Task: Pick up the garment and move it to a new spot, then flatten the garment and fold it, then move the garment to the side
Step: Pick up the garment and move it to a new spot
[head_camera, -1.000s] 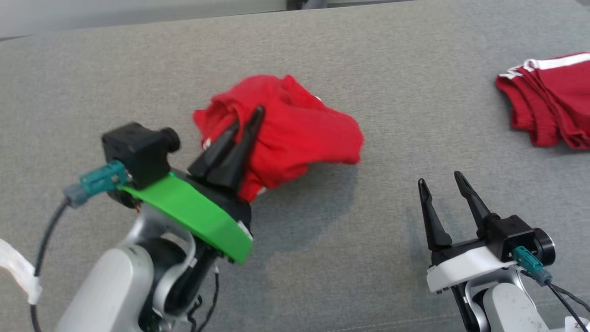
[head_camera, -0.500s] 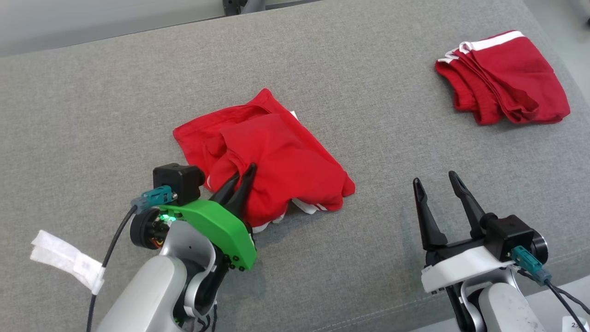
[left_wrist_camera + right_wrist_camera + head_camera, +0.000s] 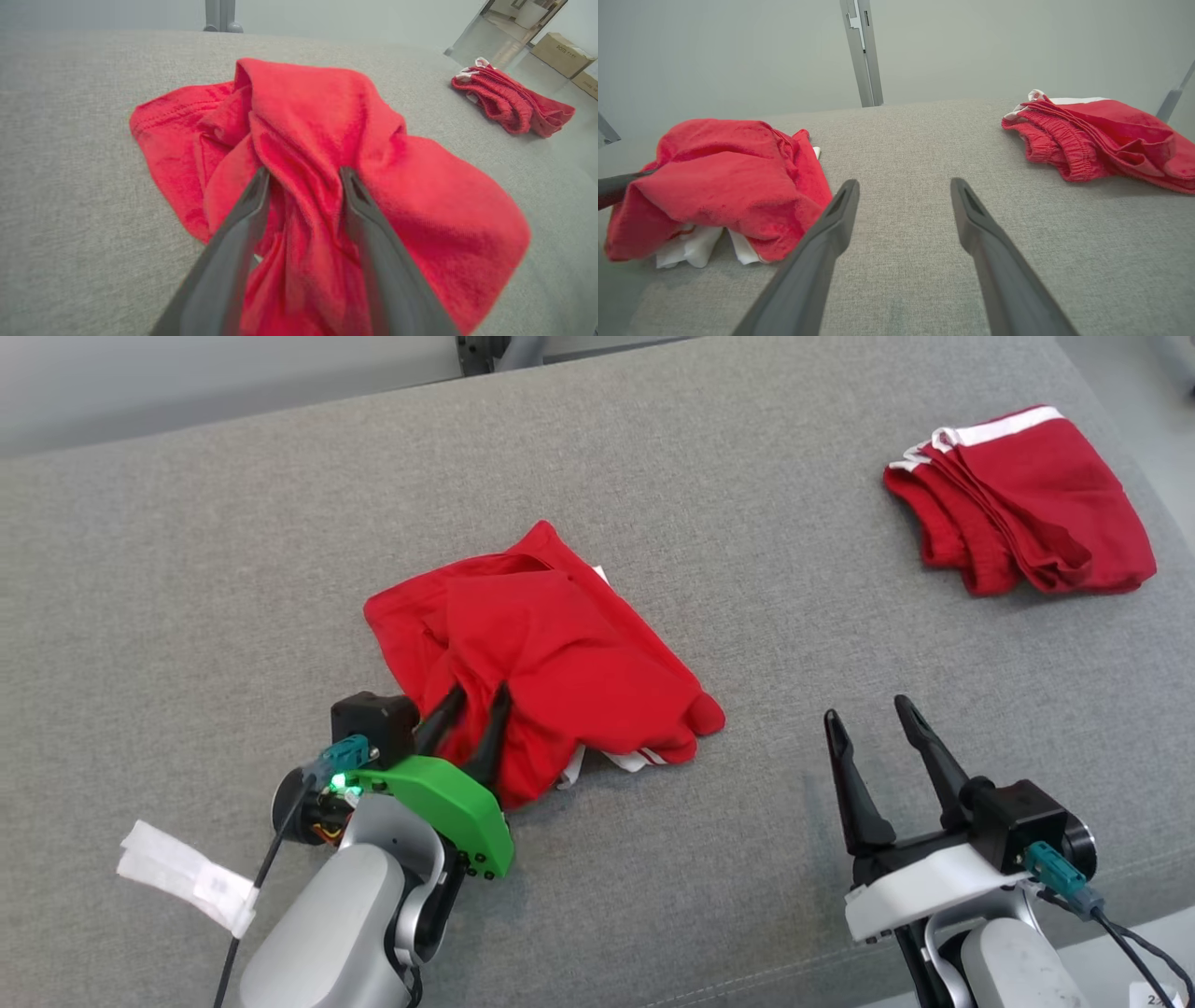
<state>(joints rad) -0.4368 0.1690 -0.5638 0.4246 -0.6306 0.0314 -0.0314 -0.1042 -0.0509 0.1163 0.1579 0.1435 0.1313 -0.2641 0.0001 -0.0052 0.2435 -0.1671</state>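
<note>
The garment [image 3: 551,653], a crumpled bright red piece with white trim at its near edge, lies in a heap on the grey padded surface [image 3: 747,569]. My left gripper [image 3: 479,691] sits at the heap's near left corner, fingers parted, with a raised ridge of the cloth standing between them [image 3: 304,171]. The garment [image 3: 327,116] rests on the surface and is not lifted. My right gripper [image 3: 867,709] stands open over bare surface to the garment's right, holding nothing [image 3: 904,182]. From the right wrist the garment [image 3: 719,186] shows at the left.
A second, darker red garment [image 3: 1027,504] with a white band lies folded at the far right [image 3: 1101,135], close to the surface's right edge. A white tag [image 3: 187,877] hangs off my left arm's cable. The surface's front edge runs just under my right gripper.
The garment, bunched up at my left gripper a second ago, now lies spread lower on the surface. The left fingers have parted from shut. The head camera has shifted; the right gripper stays open.
</note>
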